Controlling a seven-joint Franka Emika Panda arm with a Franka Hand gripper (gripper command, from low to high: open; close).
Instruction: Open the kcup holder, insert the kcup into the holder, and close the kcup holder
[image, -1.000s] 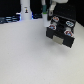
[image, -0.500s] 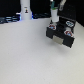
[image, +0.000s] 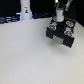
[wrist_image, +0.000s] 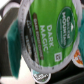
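From my station, the kcup (wrist_image: 47, 35) fills almost the whole wrist view: a round green foil top with a pale rim, white lettering that reads "DARK MAGIC" and a small printed code near one edge. It sits tight between the gripper's fingers (wrist_image: 12, 35), two teal pads showing against its rim, so I read the gripper (image: 60, 16) as clenched on the pod. In the exterior view the pod is only a small green-and-white speck at the fingertips, held just above the kcup holder (image: 62, 36), the black boxy unit near the exterior view's right, toward the far edge of the white table (image: 27, 57). I can see pale and reddish marks on the holder's top and front, but the picture is too blurred for me to tell whether its drawer is out. There is wide bare tabletop toward the near side and the exterior view's left; a white post (image: 25, 9) stands well apart at the far left. Compared with a second ago, the arm has come a little to the right over the holder, which itself has not shifted.
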